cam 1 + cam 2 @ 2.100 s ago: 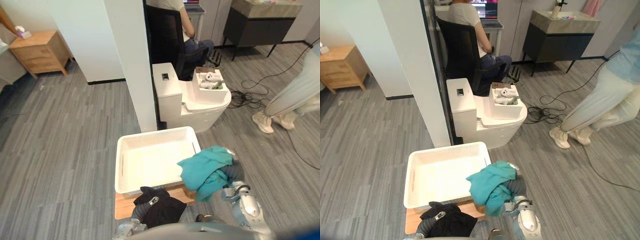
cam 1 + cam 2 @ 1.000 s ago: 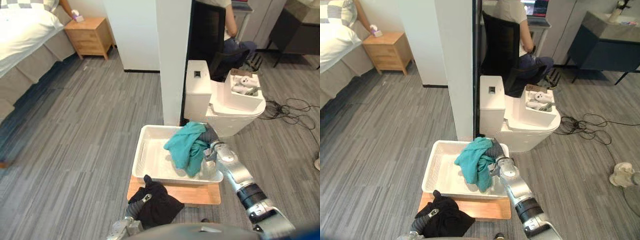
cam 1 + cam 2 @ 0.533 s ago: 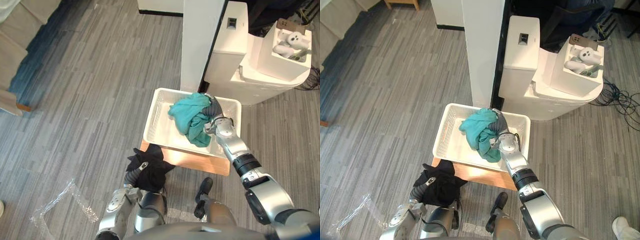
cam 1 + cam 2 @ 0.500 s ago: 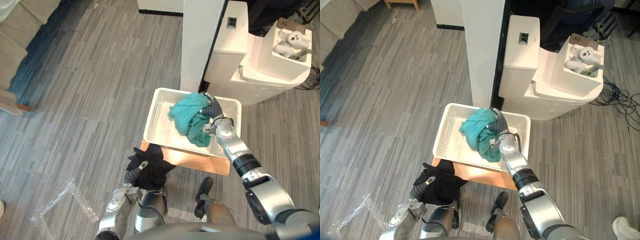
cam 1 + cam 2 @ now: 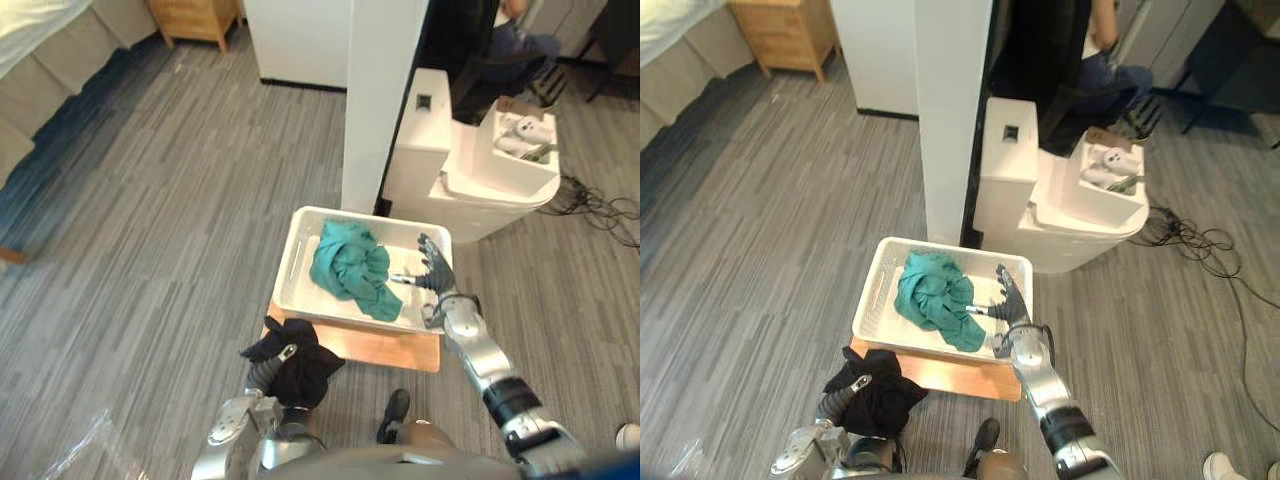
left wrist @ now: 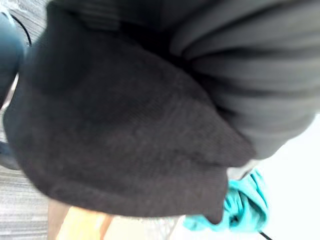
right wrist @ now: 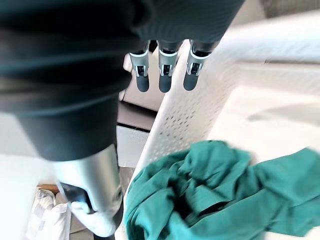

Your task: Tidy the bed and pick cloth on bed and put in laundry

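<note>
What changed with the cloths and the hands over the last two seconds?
The right hand carried the teal cloth from beside the white basket to over it and let go; the cloth now lies inside, with the hand open next to it. The left hand kept the black cloth bunched in its grip, in front of the basket.

Over the right side of the white basket [image 5: 291, 264] my right hand [image 5: 435, 276] has bare room, the teal cloth [image 5: 348, 270] heaped at frame centre, the white pillar [image 5: 385, 100] blocking just above.
</note>
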Robot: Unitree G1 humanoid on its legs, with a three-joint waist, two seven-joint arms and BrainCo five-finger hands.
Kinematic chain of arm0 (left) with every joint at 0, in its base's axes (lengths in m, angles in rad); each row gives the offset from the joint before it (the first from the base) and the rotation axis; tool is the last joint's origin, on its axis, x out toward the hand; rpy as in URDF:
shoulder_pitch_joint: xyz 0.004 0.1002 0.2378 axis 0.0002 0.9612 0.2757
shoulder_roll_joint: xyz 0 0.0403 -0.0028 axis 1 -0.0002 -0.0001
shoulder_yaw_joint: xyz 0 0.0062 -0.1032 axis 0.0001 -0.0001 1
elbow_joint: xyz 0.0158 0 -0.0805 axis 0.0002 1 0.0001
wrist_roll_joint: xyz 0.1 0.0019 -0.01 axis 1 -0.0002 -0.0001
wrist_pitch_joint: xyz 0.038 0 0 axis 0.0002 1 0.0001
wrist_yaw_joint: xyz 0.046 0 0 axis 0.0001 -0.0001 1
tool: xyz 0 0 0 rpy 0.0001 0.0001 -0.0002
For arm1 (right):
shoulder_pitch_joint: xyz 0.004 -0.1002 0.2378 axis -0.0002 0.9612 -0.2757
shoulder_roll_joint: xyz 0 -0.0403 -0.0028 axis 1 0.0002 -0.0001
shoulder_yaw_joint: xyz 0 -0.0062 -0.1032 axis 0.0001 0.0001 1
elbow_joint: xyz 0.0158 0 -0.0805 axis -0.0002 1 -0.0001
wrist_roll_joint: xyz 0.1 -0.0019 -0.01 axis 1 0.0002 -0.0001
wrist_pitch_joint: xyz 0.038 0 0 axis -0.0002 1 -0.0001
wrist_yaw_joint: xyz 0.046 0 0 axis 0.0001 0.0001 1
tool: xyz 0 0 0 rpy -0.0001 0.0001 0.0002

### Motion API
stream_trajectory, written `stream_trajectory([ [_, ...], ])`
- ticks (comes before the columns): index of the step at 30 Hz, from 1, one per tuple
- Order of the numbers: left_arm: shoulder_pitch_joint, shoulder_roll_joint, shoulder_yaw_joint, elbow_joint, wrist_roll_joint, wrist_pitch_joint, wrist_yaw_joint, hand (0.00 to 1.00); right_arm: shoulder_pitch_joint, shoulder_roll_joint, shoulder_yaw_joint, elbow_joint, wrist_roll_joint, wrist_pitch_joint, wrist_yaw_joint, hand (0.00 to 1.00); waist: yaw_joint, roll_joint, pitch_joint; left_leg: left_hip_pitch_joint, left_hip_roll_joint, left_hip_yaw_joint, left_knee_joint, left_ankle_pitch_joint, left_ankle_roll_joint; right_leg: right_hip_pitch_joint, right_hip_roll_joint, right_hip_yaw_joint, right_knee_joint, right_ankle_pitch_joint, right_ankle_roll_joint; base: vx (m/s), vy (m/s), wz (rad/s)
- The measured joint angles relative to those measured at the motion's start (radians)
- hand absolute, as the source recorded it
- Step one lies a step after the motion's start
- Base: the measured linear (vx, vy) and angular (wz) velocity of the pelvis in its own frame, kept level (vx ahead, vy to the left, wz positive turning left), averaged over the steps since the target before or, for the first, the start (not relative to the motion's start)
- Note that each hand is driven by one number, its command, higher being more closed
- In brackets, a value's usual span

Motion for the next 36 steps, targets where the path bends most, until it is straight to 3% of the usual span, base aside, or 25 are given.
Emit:
stream_trajectory([
  [4, 0.006, -0.004, 0.028, -0.001, -0.013, -0.001, 0.013, 1.00, 0.091, 0.000, -0.061, -0.045, -0.009, 0.002, 0.010, 0.00, -0.016, 0.009, -0.023, 0.030, 0.001, 0.011, 0.000, -0.012, -0.004, 0.029, 0.003, 0.008, -0.012, 0.000, 0.001, 0.05, 0.006, -0.07],
  [7, 0.009, -0.005, 0.110, -0.035, -0.013, -0.019, 0.056, 1.00, 0.164, 0.000, -0.146, -0.044, -0.041, 0.020, 0.011, 0.00, -0.034, 0.013, -0.042, 0.034, 0.004, 0.017, 0.001, -0.014, -0.007, 0.030, 0.006, 0.012, -0.016, 0.001, 0.000, 0.03, -0.003, -0.07],
  [11, 0.025, 0.015, 0.259, -0.172, -0.013, -0.098, 0.109, 1.00, 0.298, 0.001, -0.227, 0.016, -0.065, 0.031, 0.009, 0.00, -0.052, 0.012, -0.050, 0.066, 0.012, 0.024, 0.000, -0.018, -0.013, 0.065, 0.013, 0.012, -0.026, 0.001, -0.001, 0.01, -0.003, -0.02],
  [14, 0.021, 0.060, 0.293, -0.279, -0.012, -0.150, 0.127, 1.00, 0.359, 0.002, -0.235, 0.088, -0.065, 0.034, 0.004, 0.00, -0.059, 0.018, -0.079, 0.067, 0.016, 0.033, -0.001, -0.020, -0.014, 0.068, 0.013, 0.011, -0.031, 0.002, -0.005, -0.02, 0.001, -0.08],
  [18, -0.006, 0.074, 0.323, -0.461, -0.013, -0.180, 0.131, 1.00, 0.431, 0.015, -0.256, 0.172, -0.062, 0.023, 0.005, 0.00, -0.070, 0.034, -0.128, 0.073, 0.023, 0.058, -0.002, -0.042, -0.009, 0.070, 0.013, 0.018, -0.034, 0.004, -0.004, 0.00, 0.008, -0.10],
  [24, -0.052, 0.074, 0.308, -0.602, -0.013, -0.183, 0.095, 1.00, 0.462, 0.051, -0.280, 0.195, -0.037, 0.010, 0.016, 0.00, -0.082, 0.043, -0.167, 0.100, 0.028, 0.114, -0.001, -0.055, -0.009, 0.071, 0.014, 0.061, -0.034, 0.010, -0.001, 0.02, 0.018, -0.22],
  [32, -0.103, 0.053, 0.114, -0.624, 0.031, -0.176, 0.063, 1.00, 0.467, 0.118, -0.306, 0.230, -0.021, -0.025, 0.027, 0.00, -0.096, 0.041, -0.188, 0.138, 0.030, 0.191, -0.001, -0.073, -0.016, 0.071, 0.016, 0.119, -0.030, 0.014, 0.000, 0.04, 0.024, -0.21],
  [36, -0.129, 0.030, 0.055, -0.619, 0.046, -0.136, 0.059, 1.00, 0.472, 0.120, -0.306, 0.241, -0.023, -0.033, 0.048, 0.00, -0.115, 0.049, -0.196, 0.160, 0.029, 0.233, -0.001, -0.082, -0.027, 0.071, 0.017, 0.158, -0.028, 0.014, 0.000, 0.02, 0.021, -0.27],
])
